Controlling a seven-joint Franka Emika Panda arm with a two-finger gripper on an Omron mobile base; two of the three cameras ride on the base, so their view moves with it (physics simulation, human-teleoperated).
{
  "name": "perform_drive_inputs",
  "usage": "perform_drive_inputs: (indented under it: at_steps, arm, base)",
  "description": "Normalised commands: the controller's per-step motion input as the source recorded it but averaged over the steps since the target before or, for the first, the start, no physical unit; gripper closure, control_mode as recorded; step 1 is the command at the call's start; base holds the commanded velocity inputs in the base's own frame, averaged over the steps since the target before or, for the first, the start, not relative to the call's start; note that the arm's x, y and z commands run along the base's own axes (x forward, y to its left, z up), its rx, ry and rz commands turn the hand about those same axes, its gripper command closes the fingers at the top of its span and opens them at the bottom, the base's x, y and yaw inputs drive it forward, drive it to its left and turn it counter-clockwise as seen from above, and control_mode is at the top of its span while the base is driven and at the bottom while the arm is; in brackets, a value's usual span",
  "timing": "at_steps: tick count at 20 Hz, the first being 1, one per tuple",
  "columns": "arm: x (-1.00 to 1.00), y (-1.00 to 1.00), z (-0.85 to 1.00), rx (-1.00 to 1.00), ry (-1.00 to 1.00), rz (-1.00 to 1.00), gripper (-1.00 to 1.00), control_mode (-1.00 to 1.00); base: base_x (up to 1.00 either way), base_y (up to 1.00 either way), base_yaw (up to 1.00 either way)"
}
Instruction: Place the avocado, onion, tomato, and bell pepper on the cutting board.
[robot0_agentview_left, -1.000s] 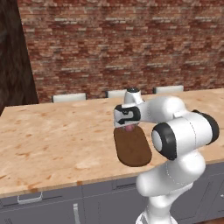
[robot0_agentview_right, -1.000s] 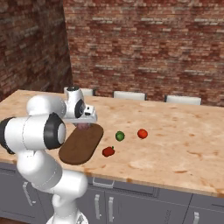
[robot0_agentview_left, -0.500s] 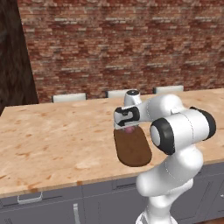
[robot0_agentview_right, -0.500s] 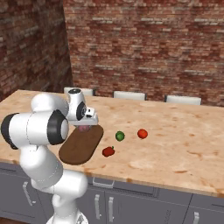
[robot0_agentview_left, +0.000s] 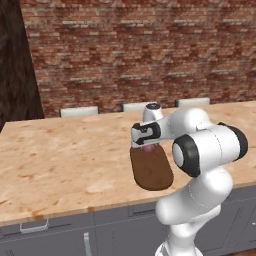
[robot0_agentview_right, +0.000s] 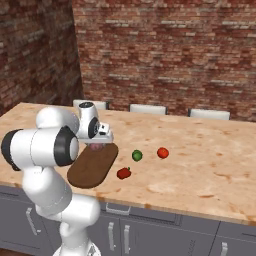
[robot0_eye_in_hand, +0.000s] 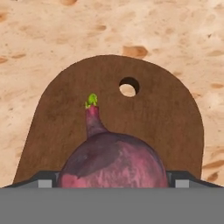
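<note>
- Hand view looks down on the onion (robot0_eye_in_hand: 114, 159), a purple-red bulb with a thin neck and a green tip, sitting between the two fingertips (robot0_eye_in_hand: 46, 181) of the tool (robot0_eye_in_hand: 113, 181), which is closed on it.
- Beneath the onion in the same view lies the rounded end of the cutting board (robot0_eye_in_hand: 65, 109), with a small round hole (robot0_eye_in_hand: 129, 86) through which the tabletop (robot0_eye_in_hand: 52, 39) shows.
- Left base view shows the tool (robot0_agentview_left: 148, 146) held over the far end of the cutting board (robot0_agentview_left: 151, 171), with a bit of pink onion (robot0_agentview_left: 149, 148) visible under it.
- Right base view shows the tool (robot0_agentview_right: 96, 145) at the far end of the cutting board (robot0_agentview_right: 92, 167), the onion (robot0_agentview_right: 95, 147) beneath it.
- Right of the board on the tabletop (robot0_agentview_right: 200, 170), the bell pepper (robot0_agentview_right: 123, 173) lies just beside the board's edge, the avocado (robot0_agentview_right: 137, 155) sits a little farther off, and the tomato (robot0_agentview_right: 162, 152) is beyond that, all apart from one another.
</note>
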Motion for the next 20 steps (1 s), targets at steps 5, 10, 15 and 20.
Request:
perform_drive_inputs:
  at_steps: [5, 10, 15, 20]
  arm:
    - [-0.02, 0.00, 0.23, 0.00, 0.01, -0.05, -1.00, -1.00]
    - [0.00, 0.01, 0.40, 0.00, 0.00, -0.04, -1.00, -1.00]
    - [-0.02, -0.21, 0.30, 0.00, 0.00, -0.07, -1.00, -1.00]
    - [0.00, -0.44, 0.10, 0.00, 0.01, -0.06, -1.00, -1.00]
  base:
    - [0.00, 0.00, 0.00]
    - [0.00, 0.00, 0.00]
    - [0.00, 0.00, 0.00]
    - [0.00, 0.00, 0.00]
